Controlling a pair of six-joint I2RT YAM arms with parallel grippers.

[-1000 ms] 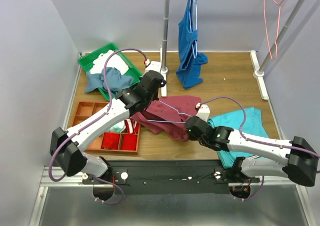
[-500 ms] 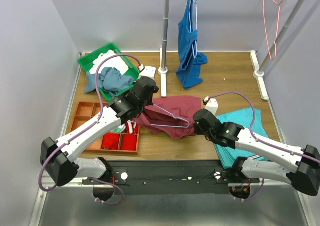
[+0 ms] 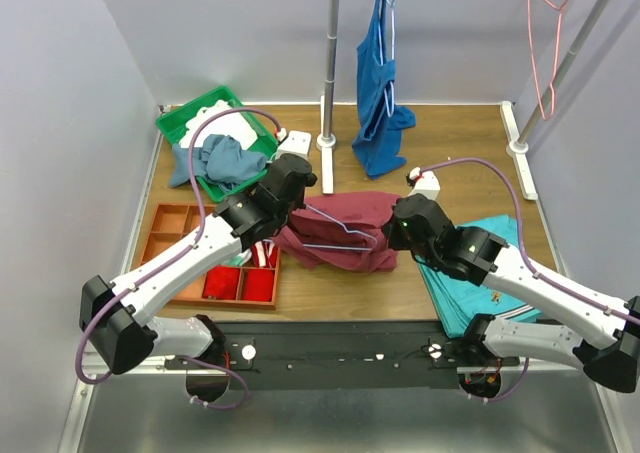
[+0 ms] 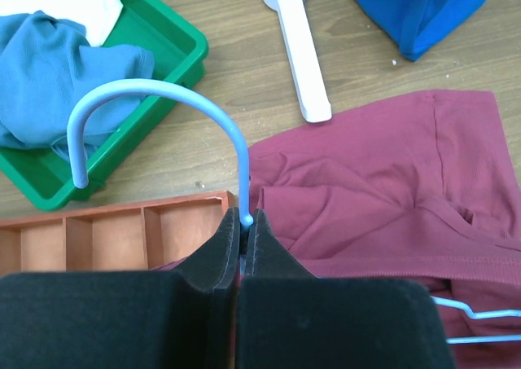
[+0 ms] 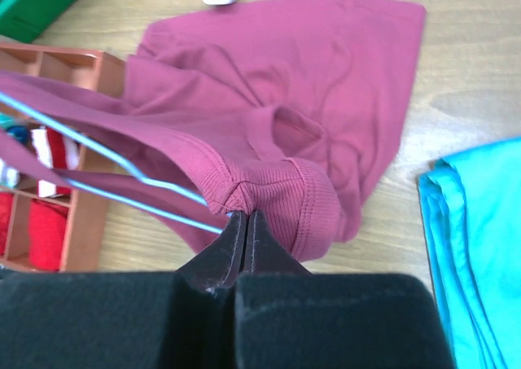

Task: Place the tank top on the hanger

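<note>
The maroon tank top lies bunched in the middle of the table, also in the left wrist view and the right wrist view. The pale blue wire hanger lies across it. My left gripper is shut on the hanger's neck, just under its hook. My right gripper is shut on a ribbed hem fold of the tank top, beside the hanger's wires. In the top view the left gripper sits at the cloth's left end and the right gripper at its right.
A green tray with blue and white cloth stands back left. An orange compartment box lies left front. Folded turquoise trousers lie right. A royal-blue top hangs on the rear stand. A pink hanger hangs back right.
The right gripper has moved away from the near edge and up, pulling the tank top's hem along the hanger. The left arm shifted slightly left a second ago and has held still since.
</note>
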